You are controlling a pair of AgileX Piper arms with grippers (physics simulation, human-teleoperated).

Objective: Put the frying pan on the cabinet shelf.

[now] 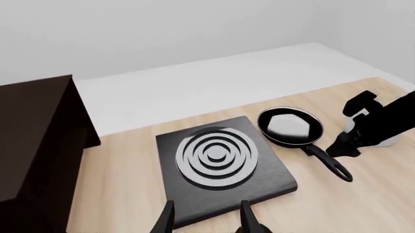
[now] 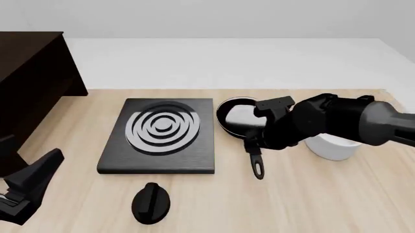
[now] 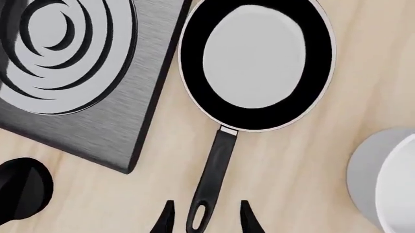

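The frying pan (image 2: pixel 234 116) lies on the wooden table just right of the hob, its long black handle (image 3: pixel 213 170) pointing toward the near edge. My right gripper (image 3: pixel 206 221) hovers over the handle's end; it is open, with a fingertip on either side of the handle. In the left wrist view the pan (image 1: pixel 290 126) shows with the right gripper (image 1: pixel 341 147) above its handle. The dark cabinet shelf (image 2: pixel 29 63) stands at the far left. My left gripper (image 1: pixel 206 223) is open and empty, low at the near left (image 2: pixel 29 189).
A square black hob (image 2: pixel 162 133) with white rings sits mid-table between cabinet and pan. A black oval knob (image 2: pixel 150 204) lies near the front edge. A white bowl (image 2: pixel 334 145) stands right of the pan, partly behind my right arm.
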